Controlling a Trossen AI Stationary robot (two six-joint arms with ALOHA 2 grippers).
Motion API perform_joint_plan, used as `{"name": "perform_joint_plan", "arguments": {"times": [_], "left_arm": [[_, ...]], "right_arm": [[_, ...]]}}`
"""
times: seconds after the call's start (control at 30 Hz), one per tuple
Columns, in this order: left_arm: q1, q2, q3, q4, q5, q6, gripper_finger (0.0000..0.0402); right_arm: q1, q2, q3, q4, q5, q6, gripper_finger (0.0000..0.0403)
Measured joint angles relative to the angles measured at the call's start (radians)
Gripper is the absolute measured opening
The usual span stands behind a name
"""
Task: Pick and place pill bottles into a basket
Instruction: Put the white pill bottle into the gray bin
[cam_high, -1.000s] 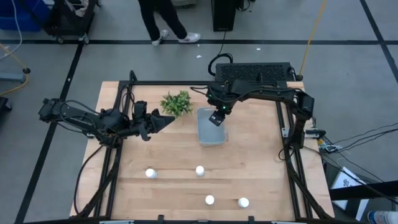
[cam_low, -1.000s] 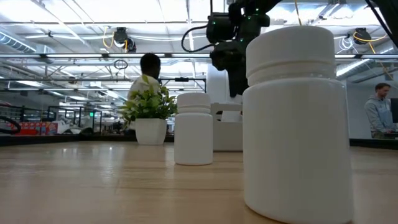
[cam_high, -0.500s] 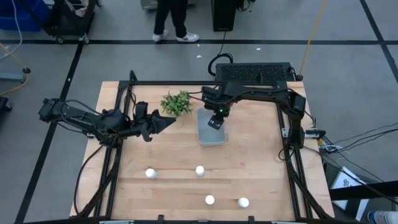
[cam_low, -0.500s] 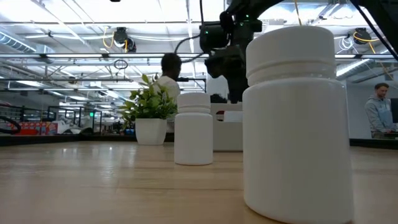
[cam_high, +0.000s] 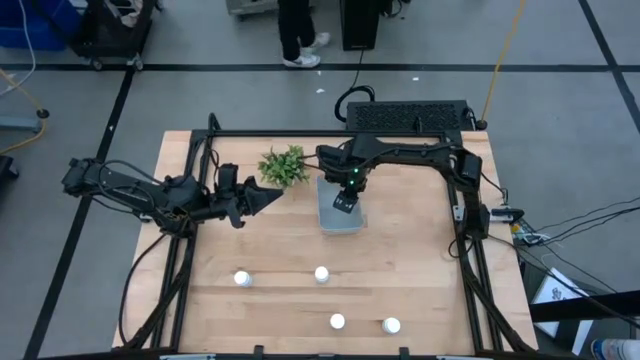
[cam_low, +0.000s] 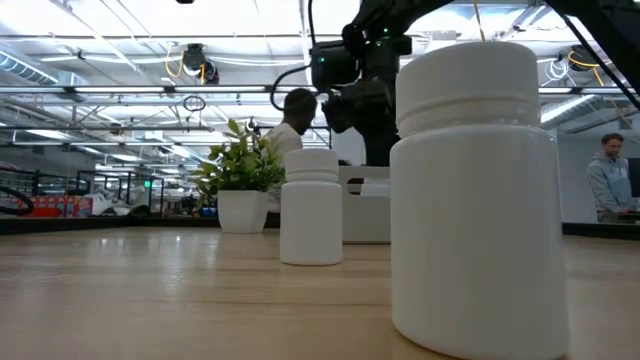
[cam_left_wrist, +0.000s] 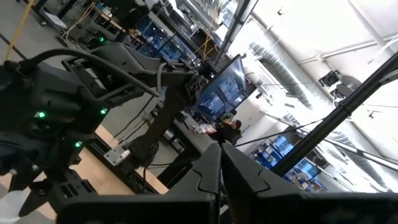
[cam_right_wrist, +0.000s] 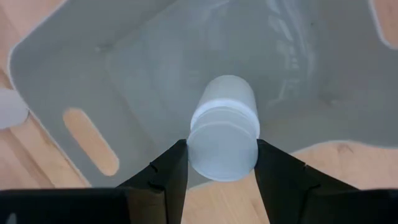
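- High view: your right gripper (cam_high: 344, 205) sits at the frame's centre, above the basket (cam_high: 327, 222), while the left gripper (cam_high: 268, 197) waits left of centre beside the green plant (cam_high: 285, 165), well clear of the work.
- Right wrist view: the jaws pinch a white pill bottle (cam_right_wrist: 224, 127) by its sides, and it hangs over the pale basket floor (cam_right_wrist: 155, 68) with the near rim just below it in the frame.
- Before you let go, carry the bottle a little farther in over the floor, since it looks close to that rim, and a drop there could bounce off the edge.
- Lower it first, then part the fingers slowly; a light round bottle will likely roll or tip.
- Left wrist view: the left arm's jaws are pressed together at the bottom centre, holding nothing.
- High view: four more pill bottles (cam_high: 321, 274) stand in the lower part of the table (cam_high: 420, 280), well apart from the basket.
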Motion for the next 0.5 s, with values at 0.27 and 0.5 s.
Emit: {"name": "perform_joint_plan", "arguments": {"times": [0.27, 0.5], "left_arm": [[0.000, 0.000, 0.000, 0.000, 0.000, 0.000, 0.0019], [0.000, 0.000, 0.000, 0.000, 0.009, 0.001, 0.0019]], "right_arm": [[0.007, 0.000, -0.001, -0.017, 0.027, -0.010, 0.0151], [0.019, 0.000, -0.002, -0.024, 0.026, -0.017, 0.0154]]}}
